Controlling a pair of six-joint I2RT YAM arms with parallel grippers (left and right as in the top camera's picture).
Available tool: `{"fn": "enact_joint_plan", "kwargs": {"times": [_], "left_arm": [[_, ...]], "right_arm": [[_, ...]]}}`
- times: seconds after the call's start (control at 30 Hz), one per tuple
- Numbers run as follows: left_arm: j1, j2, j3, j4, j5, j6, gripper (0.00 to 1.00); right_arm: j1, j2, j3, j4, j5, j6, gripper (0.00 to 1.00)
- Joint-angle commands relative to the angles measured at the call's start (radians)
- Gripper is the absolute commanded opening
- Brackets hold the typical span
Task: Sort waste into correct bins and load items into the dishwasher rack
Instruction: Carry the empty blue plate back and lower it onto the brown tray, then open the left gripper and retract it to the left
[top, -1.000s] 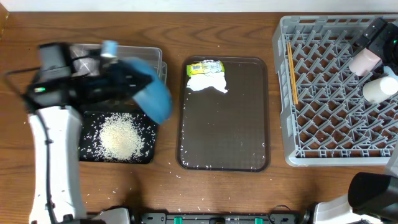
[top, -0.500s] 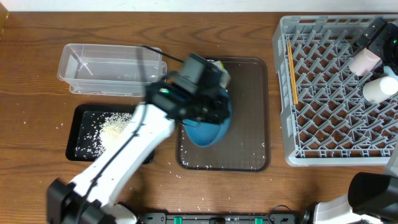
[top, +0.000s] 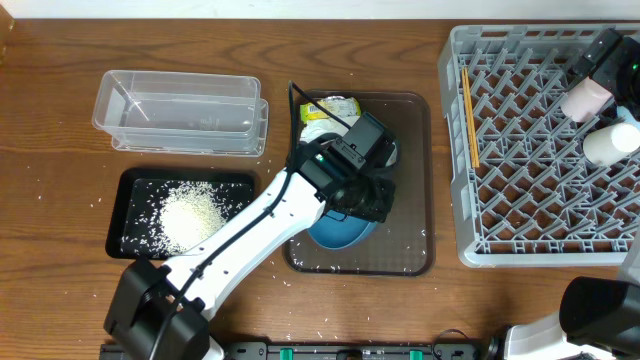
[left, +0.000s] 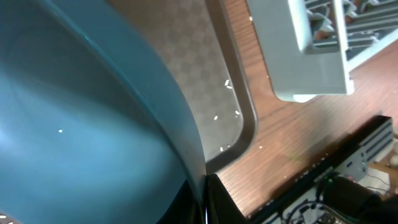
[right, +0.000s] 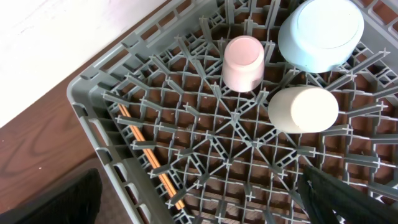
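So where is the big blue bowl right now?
Seen from overhead, the blue bowl is over the lower left part of the brown tray, between the black tray of rice and the grey rack.

My left hand (top: 368, 200) has swung the bowl (top: 335, 232) away from above the black tray (top: 135, 185) and tub (top: 180, 110), rightward to the brown tray (top: 412, 180). It is now over that tray's near-left part, and my arm covers most of the napkin (top: 312, 130).
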Motion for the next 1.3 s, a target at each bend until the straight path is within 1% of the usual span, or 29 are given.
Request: {"fn": "enact_joint_plan", "kwargs": {"times": [0.0,0.1,0.17,0.53,0.67,0.77,0.9,1.0,1.1,1.13,1.2,1.27], "left_arm": [[0.0,0.014,0.011,-0.005,-0.074,-0.008,0.07],[0.001,0.032,0.002,-0.004,-0.146,-0.008,0.07],[0.0,0.048,0.002,-0.002,-0.166,-0.008,0.07],[0.0,0.081,0.002,0.021,-0.15,-0.009,0.07],[0.001,0.081,0.002,0.038,-0.151,-0.009,0.11],[0.002,0.08,0.004,0.06,-0.15,-0.009,0.16],[0.015,0.069,0.015,0.066,-0.151,-0.009,0.17],[0.05,0.042,0.02,0.062,-0.15,-0.009,0.17],[0.129,-0.011,0.021,0.05,-0.151,-0.009,0.17],[0.167,-0.034,0.021,0.043,-0.151,-0.009,0.21],[0.25,-0.08,0.021,0.024,-0.151,-0.009,0.25],[0.348,-0.13,0.021,-0.001,-0.151,-0.009,0.32]], "right_arm": [[-0.003,0.001,0.005,-0.004,0.006,0.013,0.99],[-0.003,0.001,0.006,-0.003,0.006,0.013,0.99],[-0.003,0.001,0.005,-0.003,0.006,0.013,0.99],[-0.003,0.001,0.005,-0.004,0.006,0.013,0.99],[-0.003,0.001,0.006,-0.004,0.006,0.013,0.99],[-0.003,0.001,0.006,-0.003,0.006,0.013,0.99],[-0.003,0.001,0.006,-0.003,0.006,0.013,0.99],[-0.003,0.001,0.006,-0.004,0.006,0.013,0.99],[-0.003,0.001,0.005,-0.003,0.006,0.013,0.99],[-0.003,0.001,0.006,-0.004,0.006,0.013,0.99],[-0.003,0.001,0.005,-0.004,0.006,0.013,0.99],[-0.003,0.001,0.005,-0.004,0.006,0.013,0.99]]}}
